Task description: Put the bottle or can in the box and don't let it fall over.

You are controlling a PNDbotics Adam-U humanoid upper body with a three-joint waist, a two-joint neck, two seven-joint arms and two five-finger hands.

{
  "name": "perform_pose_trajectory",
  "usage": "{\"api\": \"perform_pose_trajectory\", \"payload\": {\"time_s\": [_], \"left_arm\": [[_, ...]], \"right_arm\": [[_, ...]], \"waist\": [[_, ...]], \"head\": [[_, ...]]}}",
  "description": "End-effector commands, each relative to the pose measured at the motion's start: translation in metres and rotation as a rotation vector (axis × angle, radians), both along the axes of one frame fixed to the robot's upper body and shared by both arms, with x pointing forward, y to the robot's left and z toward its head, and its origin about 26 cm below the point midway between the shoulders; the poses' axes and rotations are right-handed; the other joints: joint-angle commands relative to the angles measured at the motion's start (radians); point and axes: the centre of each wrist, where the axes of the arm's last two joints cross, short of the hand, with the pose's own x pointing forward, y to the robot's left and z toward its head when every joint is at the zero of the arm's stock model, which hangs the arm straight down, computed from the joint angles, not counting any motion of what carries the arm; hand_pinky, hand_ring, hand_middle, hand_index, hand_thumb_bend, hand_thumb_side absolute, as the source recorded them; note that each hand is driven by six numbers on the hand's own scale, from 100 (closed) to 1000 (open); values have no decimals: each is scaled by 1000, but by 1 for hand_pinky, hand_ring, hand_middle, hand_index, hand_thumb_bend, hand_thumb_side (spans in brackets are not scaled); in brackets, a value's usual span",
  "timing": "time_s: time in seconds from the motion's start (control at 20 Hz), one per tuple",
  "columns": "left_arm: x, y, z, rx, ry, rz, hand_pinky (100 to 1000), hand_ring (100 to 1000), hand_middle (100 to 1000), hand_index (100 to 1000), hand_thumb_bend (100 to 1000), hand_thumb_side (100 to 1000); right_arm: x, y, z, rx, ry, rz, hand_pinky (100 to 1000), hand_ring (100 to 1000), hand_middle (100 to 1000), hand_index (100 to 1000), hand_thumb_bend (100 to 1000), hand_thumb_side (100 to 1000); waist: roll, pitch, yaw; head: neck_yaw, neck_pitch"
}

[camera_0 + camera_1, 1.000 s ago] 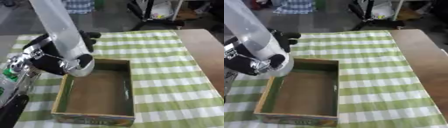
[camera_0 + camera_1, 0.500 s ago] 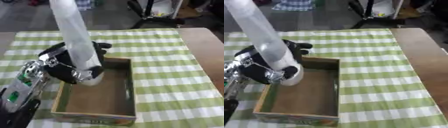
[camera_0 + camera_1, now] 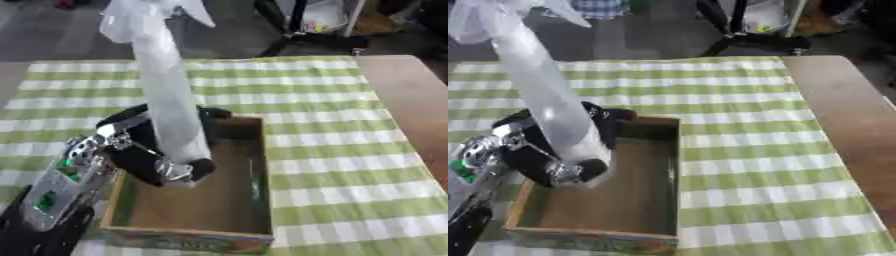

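Left arm, black and silver, enters from the lower left and runs up to the left hand, which sits at the box's left wall, over the near-left part of the interior. The hand is black with silver parts; its fingers are curled around the bottle or can.

Box: open-topped brown cardboard tray, long axis running away from the camera, resting on the desk. Its floor shows bare brown where visible. The near outer wall carries a yellow-green printed band; the lettering is too blurred to read.

Bottle or can: whitish, translucent cylinder, tilted, held in the left hand over the box. Label text cannot be read.

Green-and-white checked cloth covers most of the desk; bare brown wood shows along the right side.

Right hand: in neither view.
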Motion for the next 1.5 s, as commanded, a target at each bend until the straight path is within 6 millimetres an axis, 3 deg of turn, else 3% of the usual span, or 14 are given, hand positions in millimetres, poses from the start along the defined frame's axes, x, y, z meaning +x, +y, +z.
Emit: {"api": "perform_pose_trajectory", "payload": {"time_s": [0.05, 0.25, 0.85, 1.5], "left_arm": [[-4, 6, 12, 18, -92, -13, 1000, 1000, 954, 961, 646, 301], [-1, 14, 8, 47, -157, 13, 1000, 1000, 975, 998, 666, 357], [2, 34, -4, 42, -183, 65, 1000, 1000, 956, 990, 643, 360], [-17, 102, -6, 27, -208, 269, 1000, 1000, 958, 987, 623, 360]], "right_arm": [[0, 0, 7, -28, -14, 4, 917, 1000, 1000, 1000, 100, 637], [-1, 0, 7, -29, -12, 1, 917, 1000, 1000, 1000, 100, 636], [-5, -3, 7, -25, -10, -13, 915, 1000, 1000, 1000, 100, 636], [-9, -7, 6, -26, -17, -31, 914, 1000, 1000, 1000, 100, 633]], "waist": [[-3, -8, 2], [-3, -12, 6], [-2, -34, 21], [-1, -43, 35]], "head": [[-2, -12], [-1, -14], [2, -19], [-16, -29]]}}
